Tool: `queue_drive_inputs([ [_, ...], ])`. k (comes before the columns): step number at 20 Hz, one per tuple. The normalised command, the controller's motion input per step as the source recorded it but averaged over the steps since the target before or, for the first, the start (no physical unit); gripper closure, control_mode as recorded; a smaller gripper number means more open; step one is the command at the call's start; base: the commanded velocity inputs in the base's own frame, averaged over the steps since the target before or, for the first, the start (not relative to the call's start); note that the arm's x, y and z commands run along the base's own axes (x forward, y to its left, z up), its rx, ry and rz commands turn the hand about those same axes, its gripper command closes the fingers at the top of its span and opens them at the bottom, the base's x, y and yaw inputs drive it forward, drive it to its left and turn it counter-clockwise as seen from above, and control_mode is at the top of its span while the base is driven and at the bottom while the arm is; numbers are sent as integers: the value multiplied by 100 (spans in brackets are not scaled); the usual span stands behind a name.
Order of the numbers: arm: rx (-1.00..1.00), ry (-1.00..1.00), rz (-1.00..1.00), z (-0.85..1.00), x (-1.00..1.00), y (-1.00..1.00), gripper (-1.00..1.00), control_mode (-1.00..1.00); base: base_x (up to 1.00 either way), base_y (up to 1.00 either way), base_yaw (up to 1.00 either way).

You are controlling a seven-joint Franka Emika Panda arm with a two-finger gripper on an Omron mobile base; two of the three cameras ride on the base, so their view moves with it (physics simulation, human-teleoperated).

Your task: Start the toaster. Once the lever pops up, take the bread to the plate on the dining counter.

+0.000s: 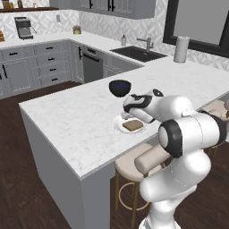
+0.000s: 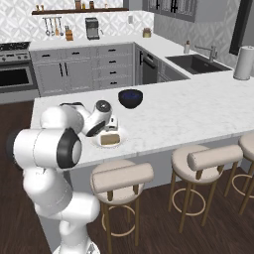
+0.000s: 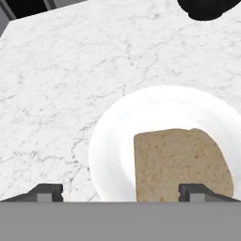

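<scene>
Tool (image 3: 120,190): you see its two dark tips low in the hand view, spread wide apart with nothing between them; it holds nothing and hovers just above the near edge of the plate.

Bread (image 3: 181,167): one tan slice, lying flat on the plate, toward the side nearer the tool.

Plate (image 3: 113,141): white, round, resting on the tabletop (image 1: 67,120) close to its stool-side edge.

Step in hand, as you may judge it: the delivery looks complete, the slice released and resting.

Next move calls for: lifting the tool straight up and clear, so you do not nudge slice or plate.

Bowl (image 2: 130,97): dark blue, farther along the tabletop, apart from the plate.

Sink (image 1: 138,53): in the far counter.
</scene>
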Motion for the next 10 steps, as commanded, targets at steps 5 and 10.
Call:
queue_drive_inputs([
  [5,-20,0,0,64,-12,0,-100,-100,0,0,0],
  [10,-24,0,0,87,-40,9,-100,-100,0,0,0],
])
